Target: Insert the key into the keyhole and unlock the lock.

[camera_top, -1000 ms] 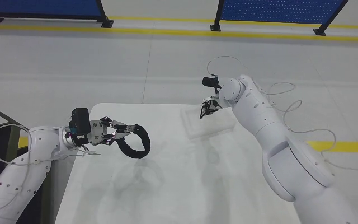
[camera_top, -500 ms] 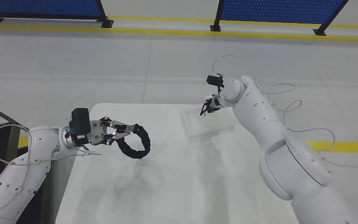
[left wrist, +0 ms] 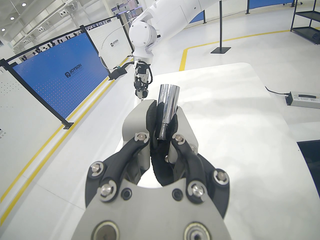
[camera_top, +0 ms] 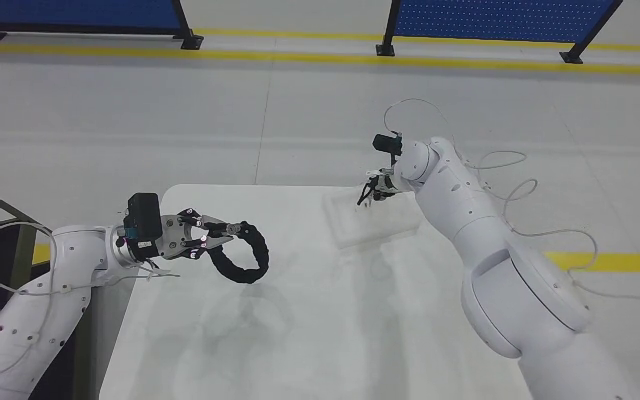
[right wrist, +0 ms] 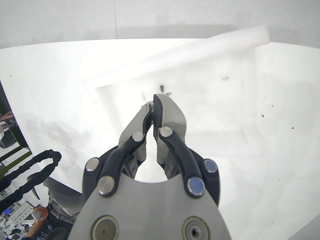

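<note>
The left tool (left wrist: 163, 116) grips the cable lock (camera_top: 243, 262) by its chrome cylinder (left wrist: 168, 103) over the left side of the worktop (camera_top: 300, 340), cylinder axis pointing across at the right tool (right wrist: 152, 104), pinched shut on the small key (right wrist: 167, 93) above the far edge, well apart.

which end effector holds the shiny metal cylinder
The left end effector, shut on the chrome cylinder lock with its black cable loop; the right end effector pinches a small metal key.
</note>
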